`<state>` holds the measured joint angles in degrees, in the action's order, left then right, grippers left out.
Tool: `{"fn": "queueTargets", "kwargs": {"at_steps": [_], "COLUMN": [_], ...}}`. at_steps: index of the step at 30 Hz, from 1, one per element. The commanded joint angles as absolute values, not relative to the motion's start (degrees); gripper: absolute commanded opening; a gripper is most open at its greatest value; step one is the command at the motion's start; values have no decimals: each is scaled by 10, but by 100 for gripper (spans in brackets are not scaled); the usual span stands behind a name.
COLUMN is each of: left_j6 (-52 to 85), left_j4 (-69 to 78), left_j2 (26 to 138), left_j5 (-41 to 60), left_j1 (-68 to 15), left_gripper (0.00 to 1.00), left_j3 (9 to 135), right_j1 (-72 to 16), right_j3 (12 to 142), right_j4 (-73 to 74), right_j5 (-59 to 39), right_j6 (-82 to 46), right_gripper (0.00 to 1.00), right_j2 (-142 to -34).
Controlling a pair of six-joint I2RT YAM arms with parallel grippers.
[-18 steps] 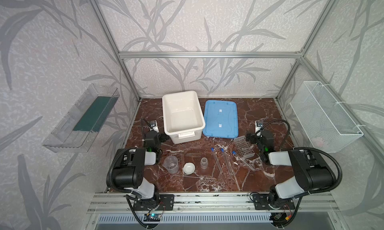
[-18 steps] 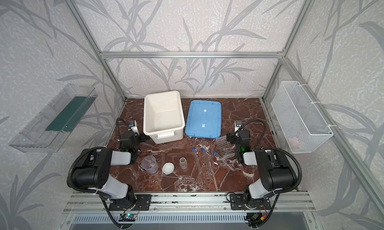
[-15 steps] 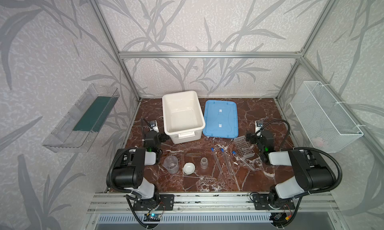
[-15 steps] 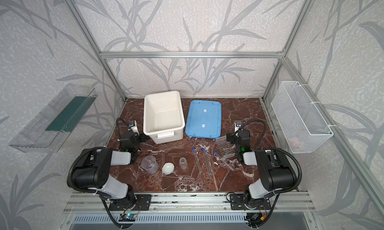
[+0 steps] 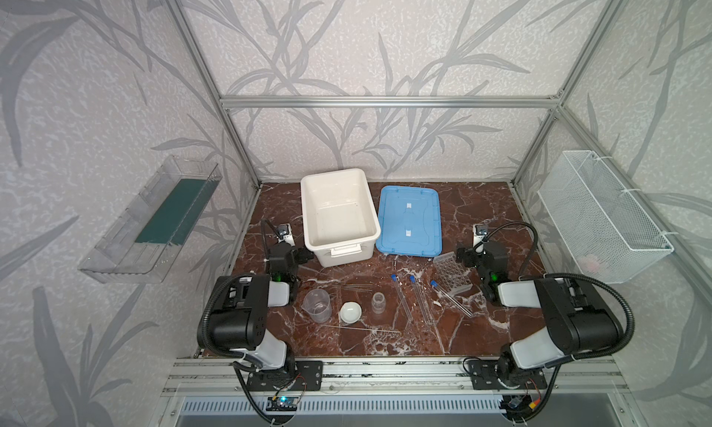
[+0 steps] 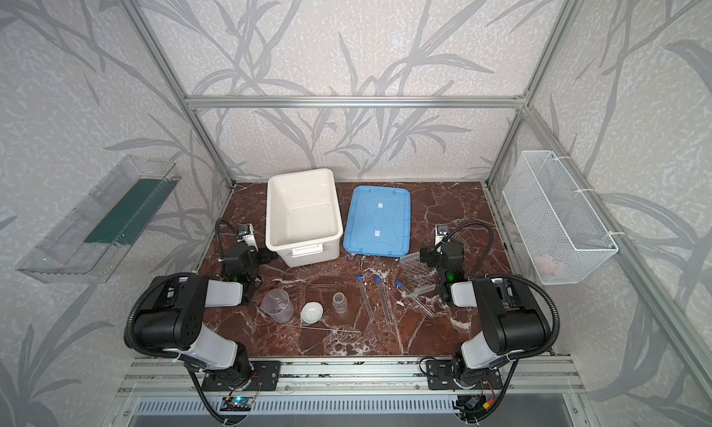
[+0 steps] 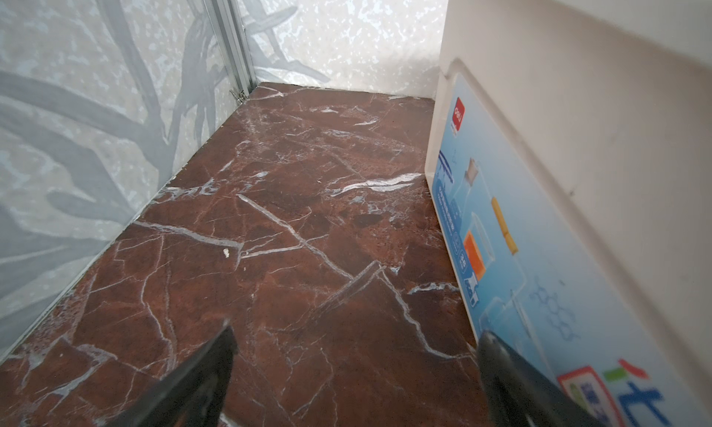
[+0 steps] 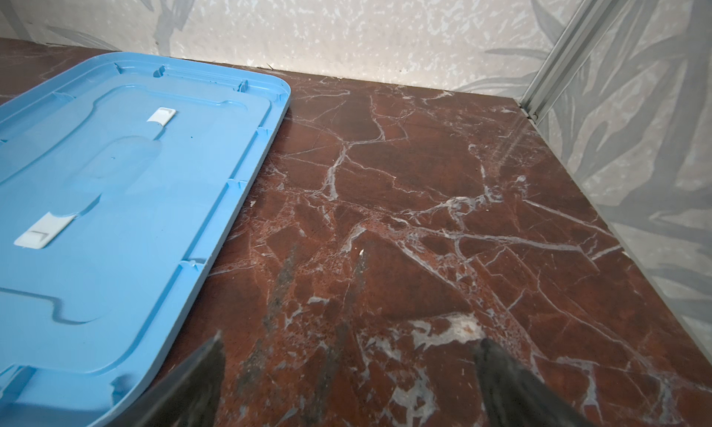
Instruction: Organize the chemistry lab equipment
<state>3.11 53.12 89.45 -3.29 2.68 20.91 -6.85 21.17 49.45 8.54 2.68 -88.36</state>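
Nothing sorted: my left gripper (image 7: 356,332) and right gripper (image 8: 351,339) gape empty; clear plastic beaker (image 5: 316,305), blue-capped clear tubes (image 5: 420,298) lie loose.

2 blk/wht arms (image 5: 246,313), ribbed blk cables (image 5: 601,288), green LEDs (image 5: 276,278)

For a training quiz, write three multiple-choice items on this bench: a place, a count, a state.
1. Where is the blue lid relative to the white bin? A inside it; B flat on the table beside it; C on top of it.
2. How many blue-capped tubes lie on the table? A one; B two; C three.
3. The bin is: A open and empty; B lidded; C full of tubes.
Answers: B, the lid lies alongside; C, three caps show; A, its inside is bare.
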Motion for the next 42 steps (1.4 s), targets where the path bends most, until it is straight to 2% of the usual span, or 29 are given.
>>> {"fn": "queueTargets", "kwargs": {"at_steps": [1,18,26,28,30,33,38,42], "left_j6": [22,22,65,72,77,71,71,64], "left_j4": [534,534,625,648,649,666,639,662], "left_j2": [895,896,880,866,860,867,861,849], "left_j5": [-30,-30,-145,-165,-166,-165,-164,-182], "left_j1": [25,26,26,25,25,25,25,21], "left_gripper": [99,99,99,99,93,92,94,97], "left_j3": [217,218,163,143,138,134,145,132], "right_j1": [-68,-69,-69,-69,-69,-69,-69,-69], "right_j3": [223,224,209,213,242,275,259,245], "right_j4": [502,501,529,493,370,249,209,182], "right_j5": [91,93,103,100,94,74,-6,-31], "right_j6": [29,28,24,27,13,-13,-55,-98], "right_gripper": [99,99,99,99,99,99,99,99], "right_j2": [-885,-885,-870,-832,-782,-726,-633,-580]}}
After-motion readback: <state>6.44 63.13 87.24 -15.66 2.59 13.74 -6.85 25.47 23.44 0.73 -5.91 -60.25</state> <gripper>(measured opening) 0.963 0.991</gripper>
